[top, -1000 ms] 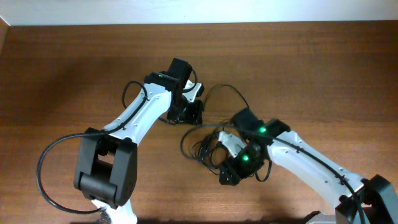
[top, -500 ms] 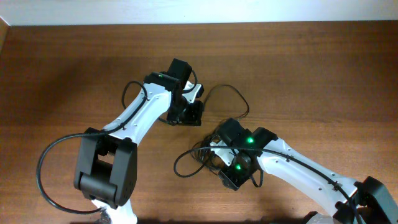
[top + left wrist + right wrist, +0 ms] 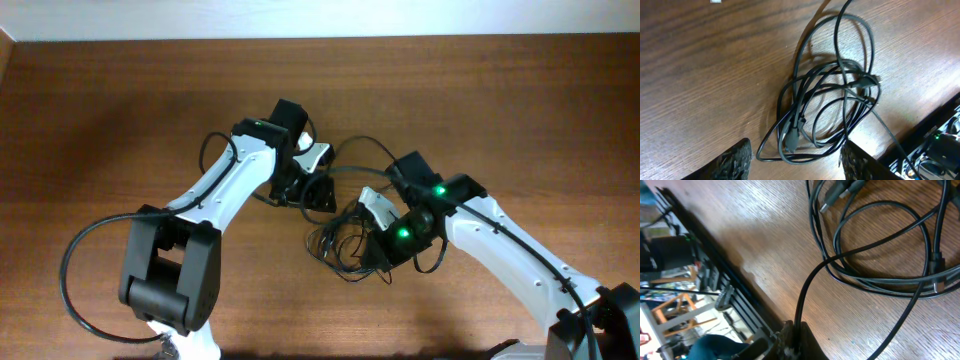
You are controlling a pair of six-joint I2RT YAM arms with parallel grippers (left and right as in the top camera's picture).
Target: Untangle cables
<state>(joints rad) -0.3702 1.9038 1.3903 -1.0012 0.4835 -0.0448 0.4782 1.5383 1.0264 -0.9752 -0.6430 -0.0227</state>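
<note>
Since the white right arm (image 3: 500, 240) swung back up and to the right in the last half second, the tangle of thin black cables (image 3: 338, 245) has stayed about where it was. It now sits bunched mid-way across the brown wooden worktop (image 3: 120, 100), between both arms. Loops still cross, so I'd judge little is freed yet. The white left arm (image 3: 225, 185) reaches in, elbow bent. Its left tool (image 3: 795, 162) is released, fingers spread, hovering over the bundle. The right tool (image 3: 794, 332) is clenched on one strand. A small silvery-tipped plug (image 3: 830, 200) lies loose.
</note>
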